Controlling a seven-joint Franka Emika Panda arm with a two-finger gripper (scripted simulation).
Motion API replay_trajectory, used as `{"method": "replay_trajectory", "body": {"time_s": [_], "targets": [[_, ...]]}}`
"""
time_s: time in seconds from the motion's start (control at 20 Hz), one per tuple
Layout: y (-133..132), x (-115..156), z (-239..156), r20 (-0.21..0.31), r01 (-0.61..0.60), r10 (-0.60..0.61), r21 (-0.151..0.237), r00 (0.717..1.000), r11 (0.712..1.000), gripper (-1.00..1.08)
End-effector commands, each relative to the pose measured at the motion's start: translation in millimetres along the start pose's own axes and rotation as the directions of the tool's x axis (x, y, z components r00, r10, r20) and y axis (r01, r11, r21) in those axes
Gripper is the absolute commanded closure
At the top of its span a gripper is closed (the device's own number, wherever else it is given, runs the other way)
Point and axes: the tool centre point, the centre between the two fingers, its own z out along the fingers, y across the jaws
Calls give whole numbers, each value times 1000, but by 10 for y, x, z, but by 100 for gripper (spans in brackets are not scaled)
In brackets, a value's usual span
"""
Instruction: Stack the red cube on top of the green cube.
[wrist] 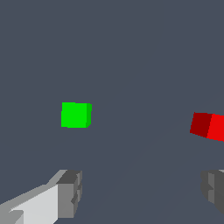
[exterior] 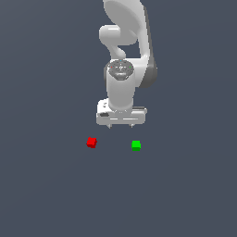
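Note:
The red cube (exterior: 91, 142) lies on the dark grey floor toward the exterior view's left, and the green cube (exterior: 136, 145) lies apart from it toward that view's right. My gripper (exterior: 120, 126) hangs above the floor behind the gap between the two cubes, open, with nothing between its fingers. In the wrist view the green cube (wrist: 75, 115) and the red cube (wrist: 208, 126) both sit beyond the fingertips (wrist: 70, 192), the red one cut by the picture's edge. My gripper (wrist: 142, 192) touches neither cube.
The white arm (exterior: 124, 46) rises behind the gripper. A plain dark grey floor (exterior: 185, 194) spreads all around the cubes, with nothing else on it in view.

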Motion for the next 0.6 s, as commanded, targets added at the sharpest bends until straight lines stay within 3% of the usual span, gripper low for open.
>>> {"method": "replay_trajectory", "body": {"time_s": [0.0, 0.25, 0.55], "targets": [[0, 0, 0, 0, 0, 0, 0, 1000, 1000, -92], [129, 22, 70, -4, -16, 16, -1, 1000, 1000, -92], [612, 90, 326, -20, -74, 74, -6, 997, 997, -92]]}}
